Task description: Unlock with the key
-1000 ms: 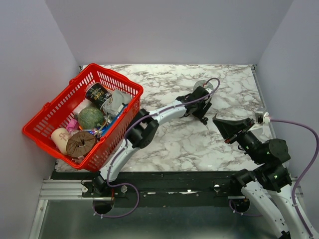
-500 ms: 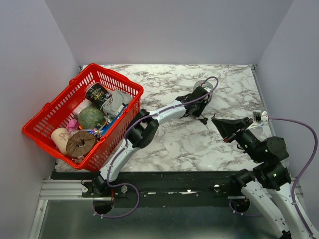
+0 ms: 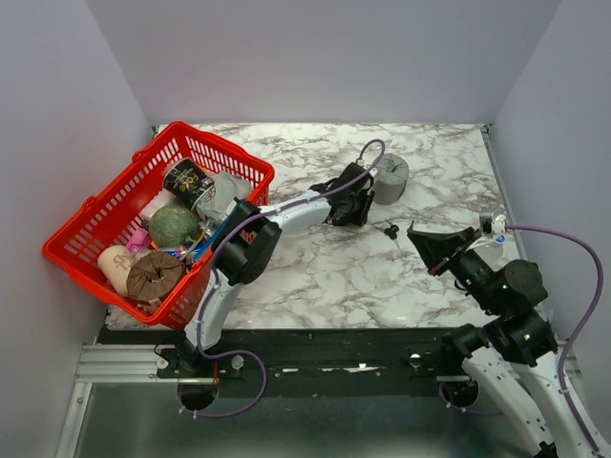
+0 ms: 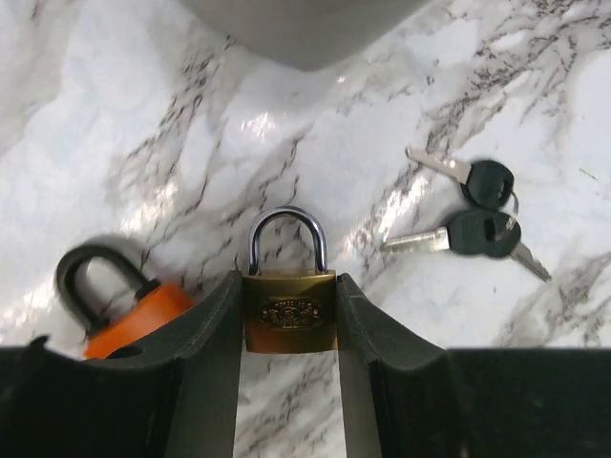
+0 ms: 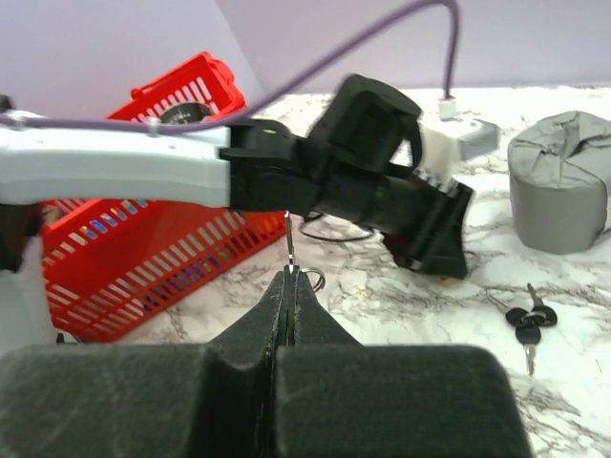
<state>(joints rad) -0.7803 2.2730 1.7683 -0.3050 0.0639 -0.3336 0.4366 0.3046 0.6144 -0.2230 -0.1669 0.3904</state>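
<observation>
Marble table (image 3: pixel 325 277), contents from the near edge outward. Right gripper (image 5: pixel 289 272): fingers pressed together, pinching the key (image 5: pixel 288 234). Its thin metal blade stands straight up out of the tips, its head is hidden between the pads, and a small wire ring (image 5: pixel 316 280) shows just beside them. Pair of black-headed keys (image 4: pixel 482 205): lying flat on the marble, heads touching, between the two grippers and held by neither. Left gripper (image 4: pixel 289 286): closed against both sides of the brass padlock (image 4: pixel 289 313), silver shackle pointing away from the wrist. Orange padlock (image 4: pixel 134 320): black shackle, lying just left of that gripper's left finger. Grey cylinder (image 5: pixel 561 196): upright, beyond the left gripper. Red basket (image 3: pixel 226 149): at the far left, tilted, filled with assorted items.
</observation>
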